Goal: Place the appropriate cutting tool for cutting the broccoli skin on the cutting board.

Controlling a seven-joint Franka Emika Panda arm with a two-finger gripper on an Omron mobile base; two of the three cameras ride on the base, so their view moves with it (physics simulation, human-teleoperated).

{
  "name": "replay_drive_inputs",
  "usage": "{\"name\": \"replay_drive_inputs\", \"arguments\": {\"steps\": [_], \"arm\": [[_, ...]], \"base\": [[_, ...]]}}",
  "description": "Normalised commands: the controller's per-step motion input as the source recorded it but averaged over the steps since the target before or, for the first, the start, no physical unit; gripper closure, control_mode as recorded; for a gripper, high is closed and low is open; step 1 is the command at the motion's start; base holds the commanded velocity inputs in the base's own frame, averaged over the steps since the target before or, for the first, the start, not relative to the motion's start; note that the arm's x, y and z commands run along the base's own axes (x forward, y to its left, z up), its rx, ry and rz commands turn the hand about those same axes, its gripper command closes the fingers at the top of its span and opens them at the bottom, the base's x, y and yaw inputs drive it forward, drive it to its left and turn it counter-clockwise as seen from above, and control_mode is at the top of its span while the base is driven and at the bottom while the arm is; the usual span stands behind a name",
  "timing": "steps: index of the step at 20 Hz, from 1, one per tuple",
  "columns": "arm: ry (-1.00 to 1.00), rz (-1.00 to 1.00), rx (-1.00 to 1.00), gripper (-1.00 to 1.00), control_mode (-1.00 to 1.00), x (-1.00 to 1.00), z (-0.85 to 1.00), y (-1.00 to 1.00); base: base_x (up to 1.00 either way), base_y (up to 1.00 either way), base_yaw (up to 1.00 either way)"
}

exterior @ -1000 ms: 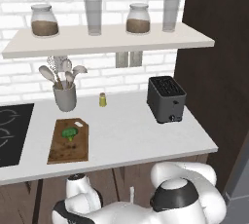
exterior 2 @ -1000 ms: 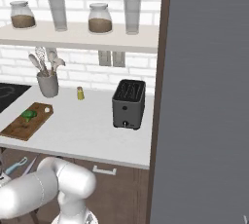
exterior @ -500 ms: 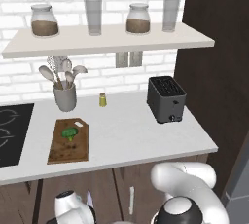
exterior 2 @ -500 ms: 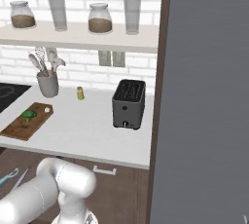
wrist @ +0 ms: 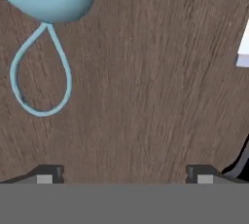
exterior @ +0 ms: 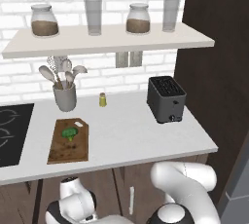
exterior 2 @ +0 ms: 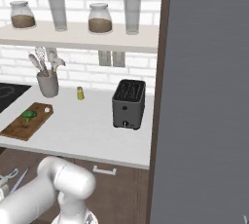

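Note:
The dark brown cutting board [exterior: 62,151] [exterior 2: 19,127] lies on the white counter with the green broccoli [exterior: 69,133] [exterior 2: 28,114] on its far end. Below the counter, my gripper [wrist: 124,176] hangs open over a brown wooden drawer floor, nothing between its fingertips [wrist: 46,174]. The light blue peeler [wrist: 41,74] with its loop handle lies up and left of the fingers. A dark curved piece [wrist: 241,162] at the lower right edge may be the knife's black handle; I cannot tell. In the right base view, the peeler [exterior 2: 10,175] and a slim grey blade [exterior 2: 20,181] show low left.
A grey utensil jar [exterior: 64,96], a small yellow shaker [exterior: 102,100] and a black toaster [exterior: 166,99] stand on the counter. A black cooktop [exterior: 12,133] lies left of the board. A shelf [exterior: 107,38] holds jars and glasses. A dark tall cabinet [exterior: 214,72] rises to the right.
The arm has folded lower and further left below the counter edge. The things on the counter have not moved.

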Motion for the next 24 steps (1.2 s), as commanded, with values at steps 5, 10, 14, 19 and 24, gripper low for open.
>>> {"name": "replay_drive_inputs", "arguments": {"steps": [5, 10, 14, 19, 24], "arm": [[0.0, 0.1, 0.0, -1.0, -1.0, 0.45, -0.13, -0.02], [0.0, 0.04, 0.0, -1.0, -1.0, 0.17, -0.23, 0.0], [-0.01, 0.0, 0.01, -1.0, -1.0, -0.17, 0.0, -0.19], [0.0, 0.0, 0.02, -1.0, -1.0, -0.14, 0.05, -0.29], [0.0, 0.0, 0.01, -1.0, -1.0, 0.0, 0.11, -0.36]], "base": [[0.0, 0.0, 0.0], [0.0, 0.0, 0.0], [0.0, 0.0, 0.0], [0.0, 0.0, 0.0], [0.0, 0.0, 0.0]]}}
